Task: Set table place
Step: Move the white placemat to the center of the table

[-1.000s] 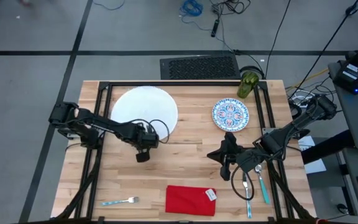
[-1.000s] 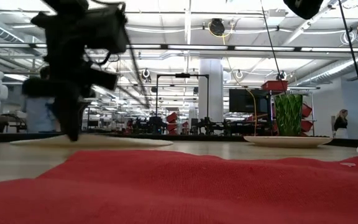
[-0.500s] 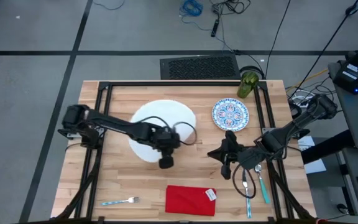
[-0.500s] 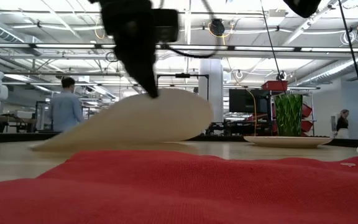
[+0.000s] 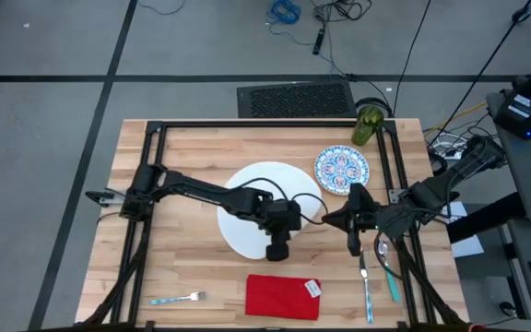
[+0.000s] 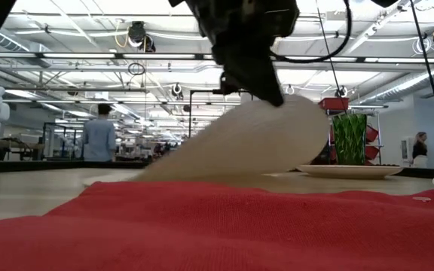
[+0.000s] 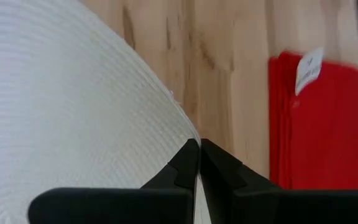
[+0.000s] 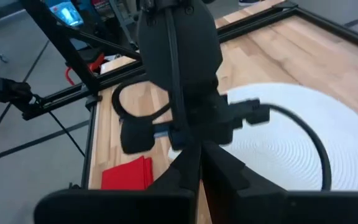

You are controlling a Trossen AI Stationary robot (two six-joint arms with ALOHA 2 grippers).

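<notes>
The big white plate (image 5: 261, 203) lies near the table's middle and shows tilted in the low view (image 6: 239, 147). My left gripper (image 5: 275, 242) is shut on its near right rim. My right gripper (image 5: 330, 219) is shut and empty, just right of the plate, pointing toward the left arm. The small blue-patterned plate (image 5: 342, 171) and the green cup (image 5: 369, 124) stand at the far right. The red napkin (image 5: 282, 297) lies at the near edge. The fork (image 5: 178, 299) lies to the napkin's left. The knife (image 5: 365, 286) and the teal-handled spoon (image 5: 391, 278) lie to its right. My left gripper pinches the white plate's rim (image 7: 182, 134) between its two fingers, at the plate's near right edge. The fingers come from above, slanting down. The held side is raised and the opposite rim (image 6: 108, 179) rests on the table, so the plate tilts.
Black frame rails (image 5: 151, 184) run along the table's left, right and far sides. Bare wood (image 5: 192, 267) lies between the white plate and the fork. People stand in the room behind the table in the low view (image 6: 99, 135).
My left gripper has gone toward the table's right and near edges, taking the white plate from the far left to the middle. The plate's held side has lifted, so it tilts with its far left rim on the wood. My right gripper has shifted slightly toward the table's right.
</notes>
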